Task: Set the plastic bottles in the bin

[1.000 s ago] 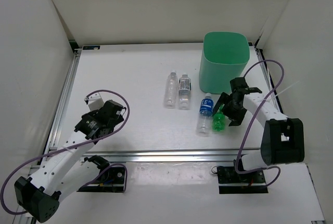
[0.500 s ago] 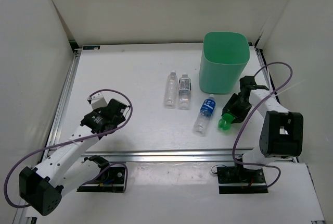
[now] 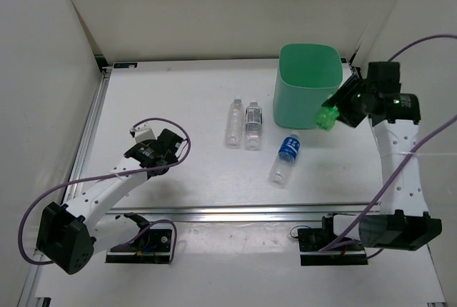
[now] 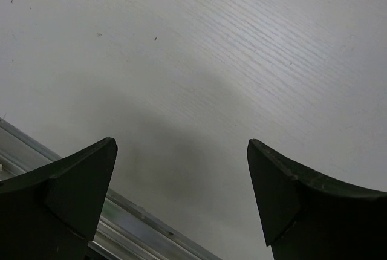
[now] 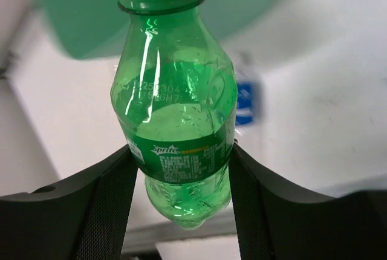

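Observation:
My right gripper [image 3: 341, 109] is shut on the green bottle [image 3: 327, 117], held in the air by the right side of the mint-green bin [image 3: 307, 82], cap toward the bin. In the right wrist view the green bottle [image 5: 175, 100] fills the space between both fingers, label at the pads. Two clear bottles [image 3: 234, 122] [image 3: 253, 126] lie side by side at the table's middle. The blue-labelled bottle [image 3: 285, 157] lies in front of the bin. My left gripper [image 3: 170, 151] is open over bare table at the left, nothing between its fingers [image 4: 78, 181].
An aluminium rail [image 3: 235, 212] runs along the near table edge and another down the left side. White walls close in the table on three sides. Purple cables loop off both arms.
My right gripper shut on the green bottle and lifted it from the table up beside the bin. The blue-labelled bottle shifted slightly. The left arm crept a little right and farther in.

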Controlling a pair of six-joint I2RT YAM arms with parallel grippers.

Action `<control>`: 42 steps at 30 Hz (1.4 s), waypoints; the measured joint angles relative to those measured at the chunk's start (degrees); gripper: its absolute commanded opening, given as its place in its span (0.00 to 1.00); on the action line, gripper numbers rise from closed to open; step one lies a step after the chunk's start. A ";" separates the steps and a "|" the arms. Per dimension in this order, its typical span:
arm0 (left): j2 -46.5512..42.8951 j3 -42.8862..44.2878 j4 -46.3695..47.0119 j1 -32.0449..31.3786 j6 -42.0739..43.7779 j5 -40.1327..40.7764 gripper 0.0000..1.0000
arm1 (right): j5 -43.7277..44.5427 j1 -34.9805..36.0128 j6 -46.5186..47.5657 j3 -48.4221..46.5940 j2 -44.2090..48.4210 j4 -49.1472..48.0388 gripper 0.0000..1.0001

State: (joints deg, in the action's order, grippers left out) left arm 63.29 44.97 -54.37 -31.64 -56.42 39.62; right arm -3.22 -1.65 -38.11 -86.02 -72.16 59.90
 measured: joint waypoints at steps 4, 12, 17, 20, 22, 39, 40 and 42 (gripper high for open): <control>2.47 2.03 0.81 0.00 0.46 0.02 1.00 | -2.14 0.00 -0.50 -18.53 -4.28 2.36 0.33; 4.90 5.53 1.42 0.00 1.53 -0.11 1.00 | -10.01 -1.01 -0.61 -45.20 -26.69 1.40 0.61; 5.05 8.57 2.23 0.00 2.01 -0.07 1.00 | -13.51 -2.86 -0.96 -40.39 -31.41 1.81 1.00; 5.05 9.07 2.14 0.00 2.16 -0.07 1.00 | -13.18 -3.17 0.35 -33.03 -27.32 0.57 1.00; 5.05 9.09 2.10 0.00 2.14 -0.07 1.00 | -13.05 -3.15 1.27 -27.65 -22.16 -0.09 1.00; 8.83 9.09 2.08 0.00 2.21 -0.42 1.00 | -8.90 11.80 4.04 21.20 2.89 -7.65 1.00; 9.01 9.09 2.01 0.00 2.21 -0.46 1.00 | -8.92 11.80 4.07 22.91 2.01 -8.15 1.00; 9.29 9.09 1.75 0.00 2.21 -0.72 1.00 | -8.92 12.02 4.07 25.16 0.04 -9.44 1.00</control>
State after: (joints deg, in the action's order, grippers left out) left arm 72.58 54.06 -52.62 -31.64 -54.22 38.89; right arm -12.14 10.37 -34.04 -60.86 -72.12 50.46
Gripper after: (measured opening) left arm 0.995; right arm 0.995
